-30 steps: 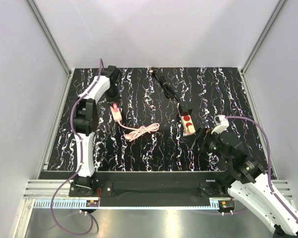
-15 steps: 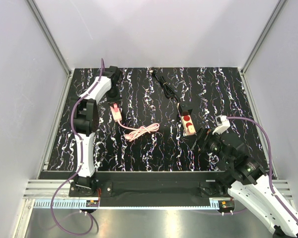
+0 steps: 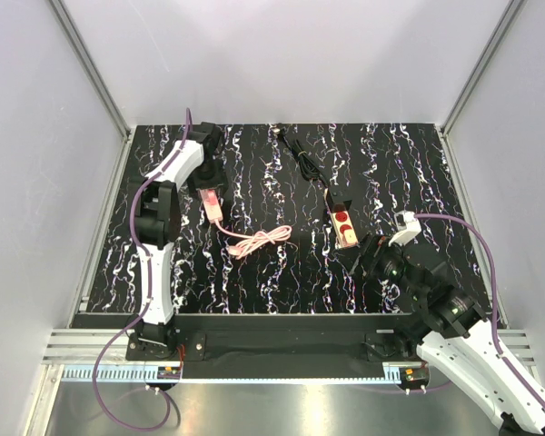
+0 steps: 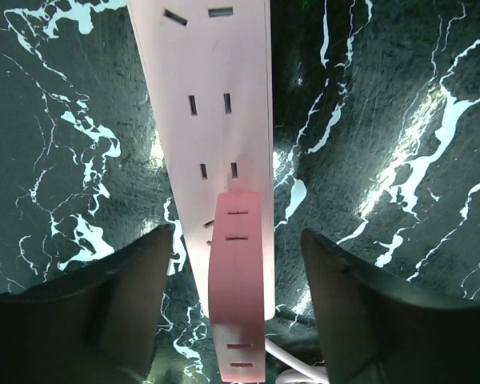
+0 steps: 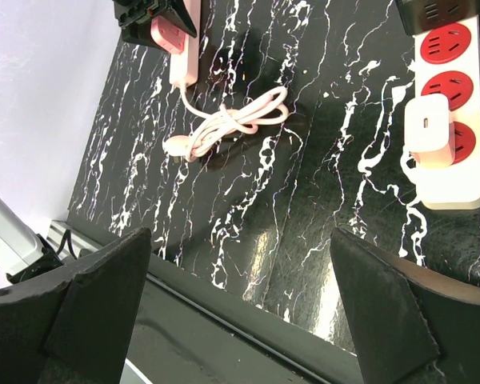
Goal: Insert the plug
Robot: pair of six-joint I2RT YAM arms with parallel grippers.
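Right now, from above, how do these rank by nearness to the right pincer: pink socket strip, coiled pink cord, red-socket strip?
1. Red-socket strip, just beyond the right pincer.
2. Coiled pink cord, mid-table.
3. Pink socket strip, far left.

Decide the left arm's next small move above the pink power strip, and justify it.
Probably finish opening and back away from the pink power strip. The left fingers stand open on either side of it, with the dark table showing in both gaps, so nothing is gripped any more.
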